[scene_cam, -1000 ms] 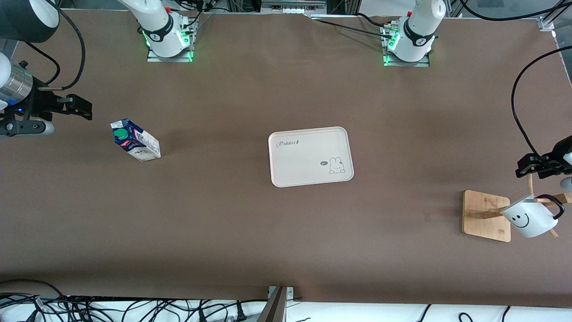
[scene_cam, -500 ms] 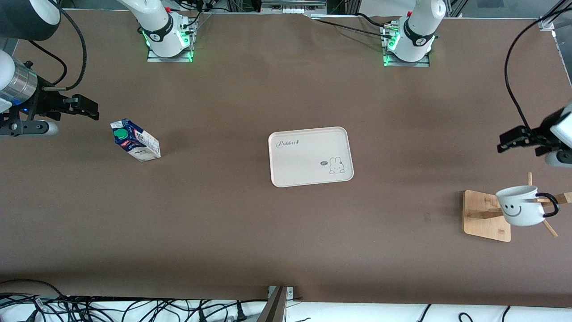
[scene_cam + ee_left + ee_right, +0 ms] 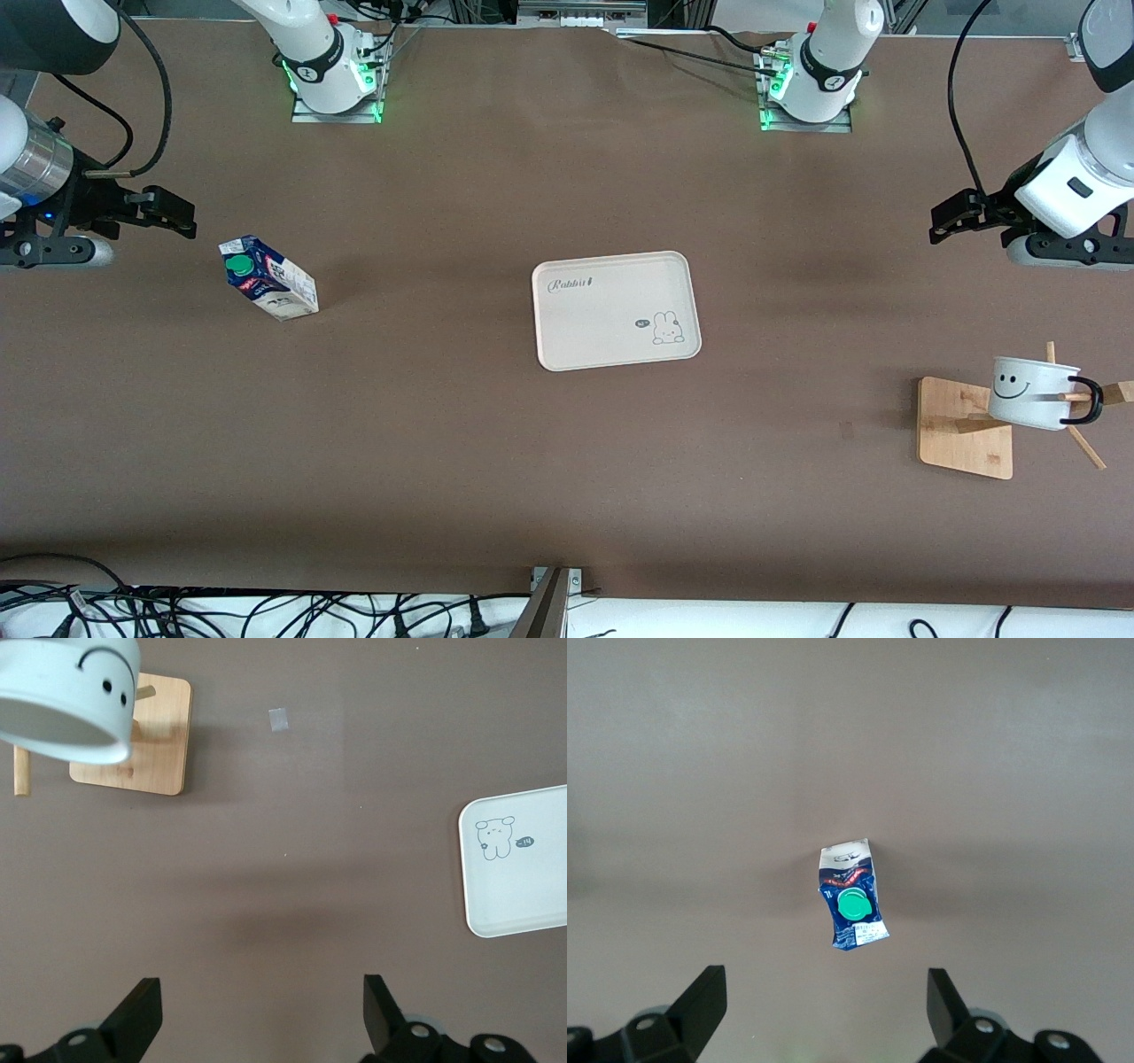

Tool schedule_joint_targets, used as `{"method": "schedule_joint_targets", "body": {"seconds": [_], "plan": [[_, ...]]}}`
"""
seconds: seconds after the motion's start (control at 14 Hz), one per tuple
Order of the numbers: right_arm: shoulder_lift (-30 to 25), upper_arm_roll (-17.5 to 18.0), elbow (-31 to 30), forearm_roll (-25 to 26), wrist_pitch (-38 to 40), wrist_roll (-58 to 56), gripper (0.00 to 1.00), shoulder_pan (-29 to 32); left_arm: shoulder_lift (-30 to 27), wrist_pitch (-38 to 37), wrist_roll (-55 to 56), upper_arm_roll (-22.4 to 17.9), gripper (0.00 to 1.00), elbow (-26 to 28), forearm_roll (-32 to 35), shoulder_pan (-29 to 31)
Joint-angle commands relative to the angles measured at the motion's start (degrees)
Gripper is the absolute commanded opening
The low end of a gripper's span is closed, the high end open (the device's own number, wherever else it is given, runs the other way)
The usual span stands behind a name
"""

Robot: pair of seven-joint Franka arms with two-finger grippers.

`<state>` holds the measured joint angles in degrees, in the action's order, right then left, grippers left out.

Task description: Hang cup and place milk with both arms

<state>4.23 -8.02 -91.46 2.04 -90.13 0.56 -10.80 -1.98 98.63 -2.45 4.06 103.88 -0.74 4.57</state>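
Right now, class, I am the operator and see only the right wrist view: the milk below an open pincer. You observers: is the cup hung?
Observer: Yes, the cup hangs by its handle on a peg of the wooden rack.
Operator: Where is the left pincer?
Observer: The left pincer is open over bare table, apart from the cup.
Operator: What else is there?
Observer: A cream tray lies mid-table, between the milk and the rack.

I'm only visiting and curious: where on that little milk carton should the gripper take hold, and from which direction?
Probably from straight above, across the milk carton's flat white side walls just under the sloped blue top. It stands upright with bare table around it, and the open right gripper is up in the air beside it. The round green cap and slanted top would likely slip.
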Motion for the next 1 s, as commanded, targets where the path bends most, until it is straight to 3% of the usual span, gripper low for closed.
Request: {"method": "schedule_joint_targets", "body": {"seconds": [0.0, 0.21, 0.93], "plan": [[0.3, -0.1, 1.4, -2.2, 0.8, 0.1, 1.0, 0.8, -0.7, 0.1, 1.6, 0.4, 1.0, 0.6, 0.5, 0.4], [0.4, -0.2, 1.4, -5.1, 0.7, 0.2, 1.0, 2.5, -0.8, 0.1, 4.0, 0.5, 1.0, 0.1, 0.5, 0.3], [0.3, 1.2, 1.5, 0.4, 1.2, 0.1, 1.0, 1.6, 1.4, 0.1, 6.2, 1.3, 1.0, -3.9, 0.5, 0.2]]}}
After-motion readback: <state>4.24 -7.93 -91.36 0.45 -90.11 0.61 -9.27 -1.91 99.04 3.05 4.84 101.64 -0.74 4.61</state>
